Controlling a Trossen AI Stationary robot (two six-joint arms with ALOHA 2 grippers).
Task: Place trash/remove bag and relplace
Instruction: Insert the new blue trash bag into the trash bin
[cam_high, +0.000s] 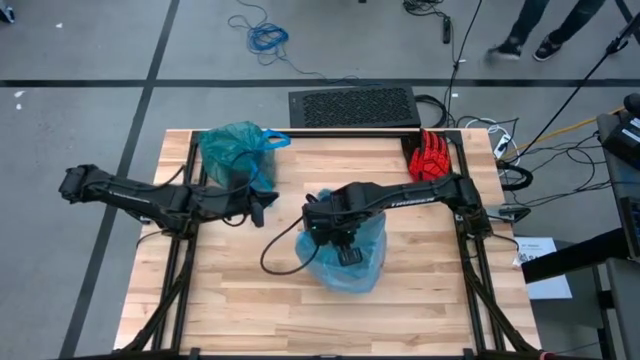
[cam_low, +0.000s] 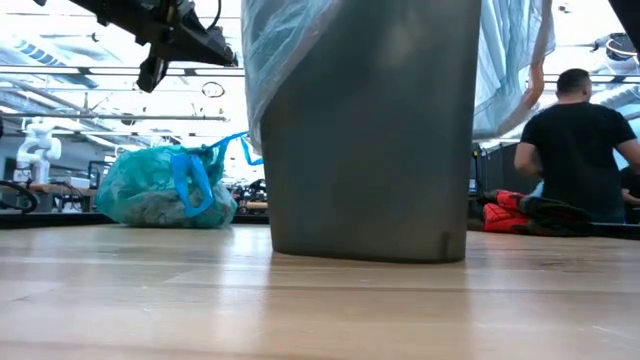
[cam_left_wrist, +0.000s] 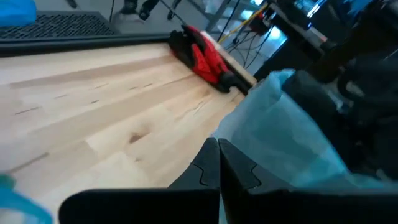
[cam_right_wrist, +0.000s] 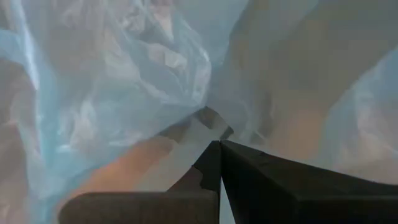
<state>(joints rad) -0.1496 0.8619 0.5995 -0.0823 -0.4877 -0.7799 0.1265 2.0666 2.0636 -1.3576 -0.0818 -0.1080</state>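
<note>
Two bags out: the teal-green bag (cam_high: 233, 150), tied full, sits at the table's far left; the sky-blue liner (cam_high: 345, 262) drapes the bin (cam_low: 370, 130). Right gripper (cam_high: 341, 243), shut and empty, is inside seating it. Left gripper (cam_high: 272, 199) waits shut. Next: press liner deeper.

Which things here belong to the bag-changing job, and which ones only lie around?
Part of the job:
- teal-green bag, tied, at the table's far left
- pale blue bag lining the bin
- right gripper, shut, down inside that liner
- left gripper, shut, raised between the two bags

Just lying about:
- red glove, far right corner
- black grille box beyond the table
</note>
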